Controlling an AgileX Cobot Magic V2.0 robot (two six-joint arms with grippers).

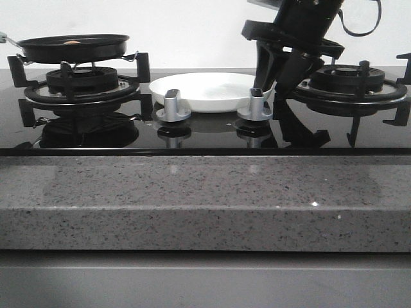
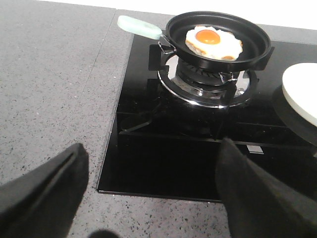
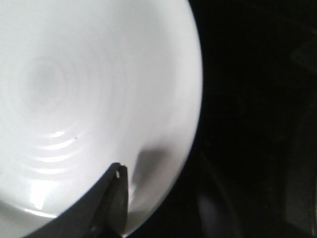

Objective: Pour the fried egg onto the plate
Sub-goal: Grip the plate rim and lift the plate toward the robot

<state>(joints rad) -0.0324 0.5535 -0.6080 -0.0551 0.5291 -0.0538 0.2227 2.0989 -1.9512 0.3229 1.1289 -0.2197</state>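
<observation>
The fried egg (image 2: 214, 42), white with an orange yolk, lies flat in a black frying pan (image 2: 247, 54) on the left burner. The pan's pale green handle (image 2: 139, 27) points away from the plate. My left gripper (image 2: 153, 193) hovers open and empty over the hob's front left corner, well short of the pan. The white plate (image 1: 205, 90) sits between the burners, empty. My right gripper (image 1: 275, 80) is at the plate's right rim with its jaws apart. One finger (image 3: 111, 198) is over the plate (image 3: 89, 99); the other is lost against the dark hob.
Two silver knobs (image 1: 172, 106) (image 1: 255, 104) stand in front of the plate. The right burner grate (image 1: 350, 83) is beside my right arm. A grey speckled counter (image 2: 49, 89) runs along the hob's left and front edges.
</observation>
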